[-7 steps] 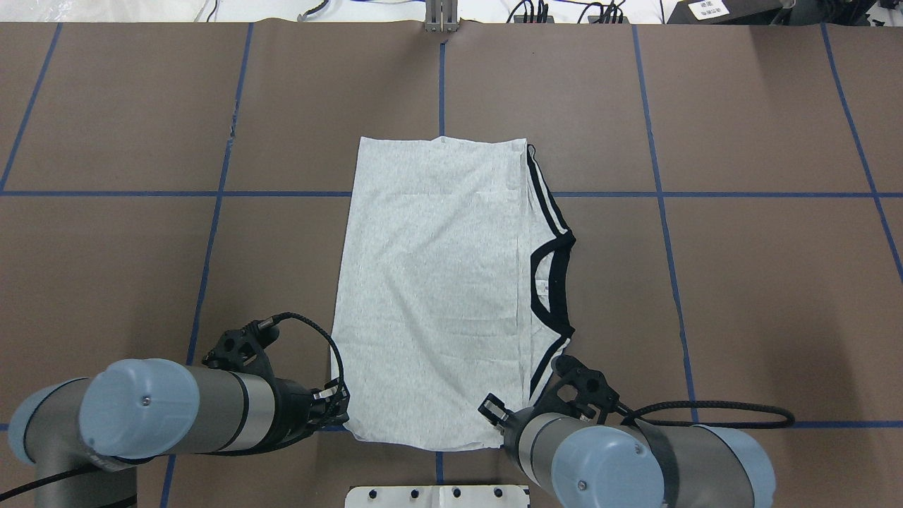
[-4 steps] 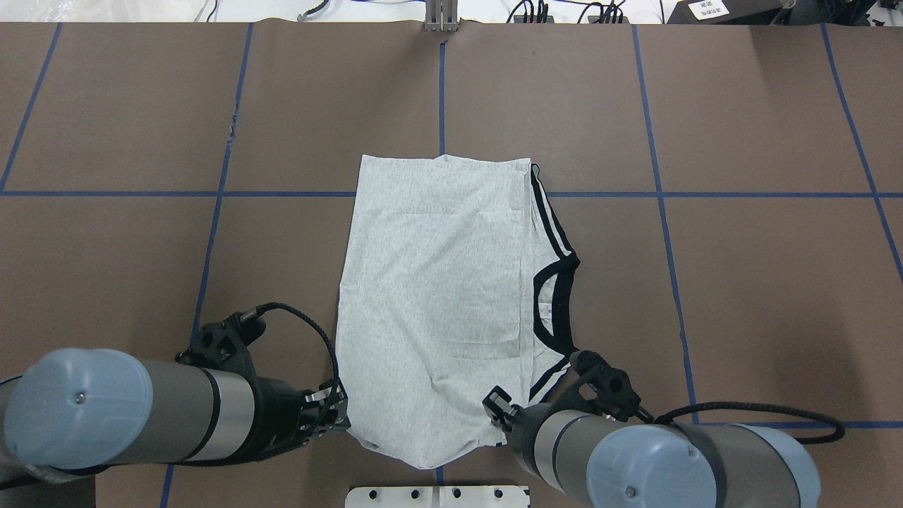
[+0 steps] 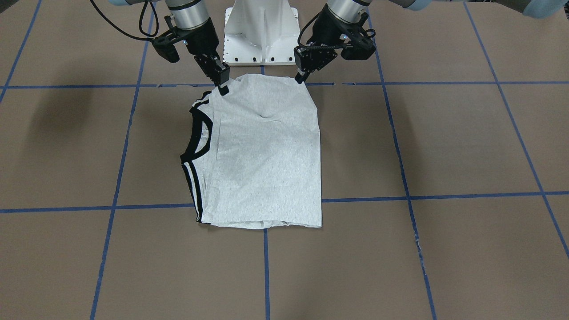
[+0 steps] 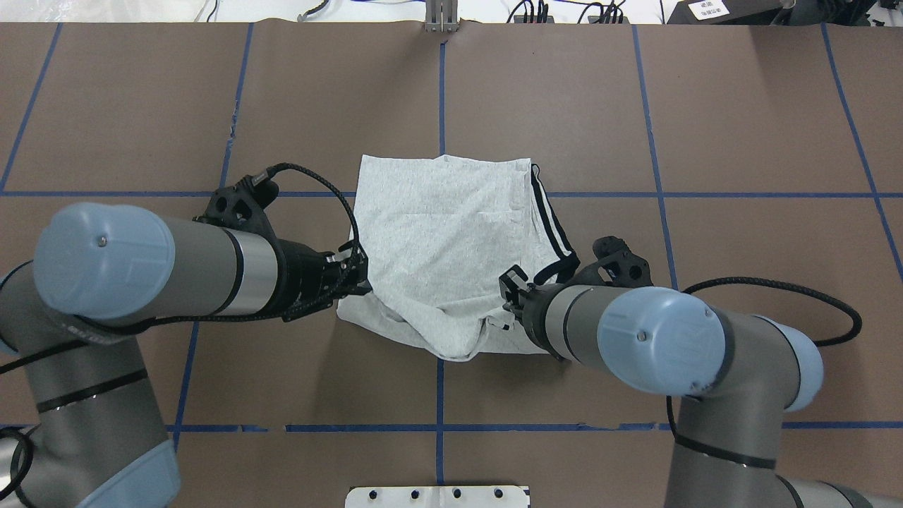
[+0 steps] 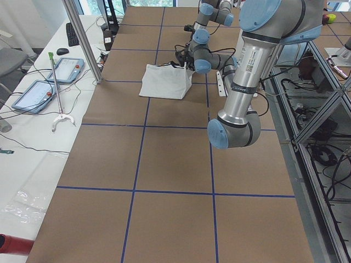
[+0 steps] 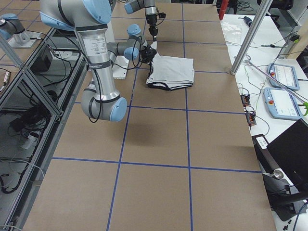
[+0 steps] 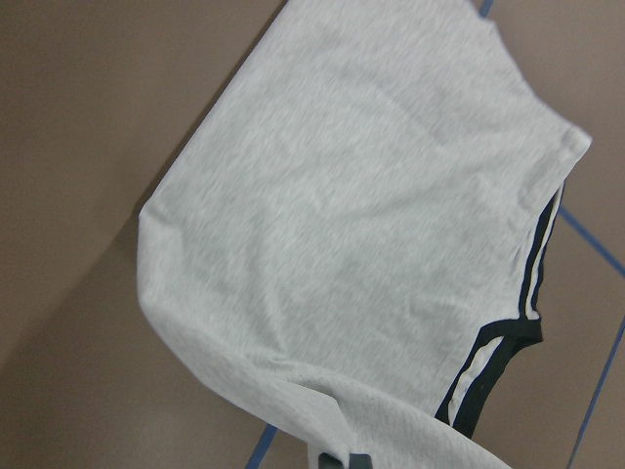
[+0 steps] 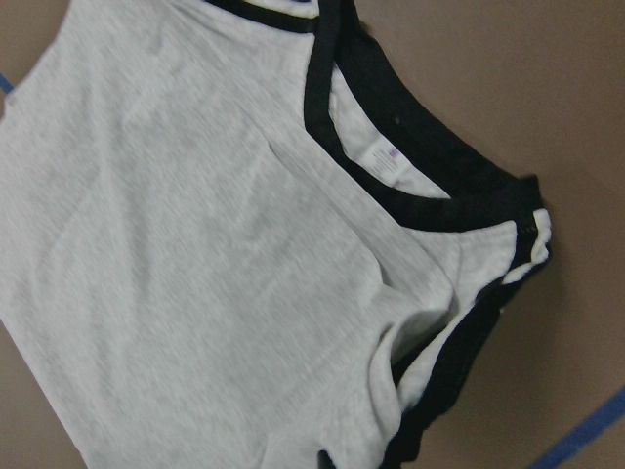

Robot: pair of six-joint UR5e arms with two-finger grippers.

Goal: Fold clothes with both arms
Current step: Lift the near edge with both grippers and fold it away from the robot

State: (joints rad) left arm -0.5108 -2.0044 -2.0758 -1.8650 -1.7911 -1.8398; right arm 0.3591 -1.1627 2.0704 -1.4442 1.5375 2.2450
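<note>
Brown paper [image 4: 741, 127], crossed by blue tape [image 4: 441, 92], is lying flat under everything. Nearest the robot, the left gripper [image 4: 358, 271] and right gripper [image 4: 509, 298] are each pinching a near corner of the grey T-shirt [image 4: 444, 226] at the paper's centre, and the hem is sagging between them. Both should be travelling level toward 12 o'clock, spreading slightly to tauten that sag and laying the hem squarely on the far edge.

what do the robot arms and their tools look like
The left arm and right arm are silver-grey tubes with rounded light blue joint caps. Each ends in a black wrist section carrying a slim black two-finger tool: the left tool and the right tool. A black braided cable loops out beside each wrist.
</note>
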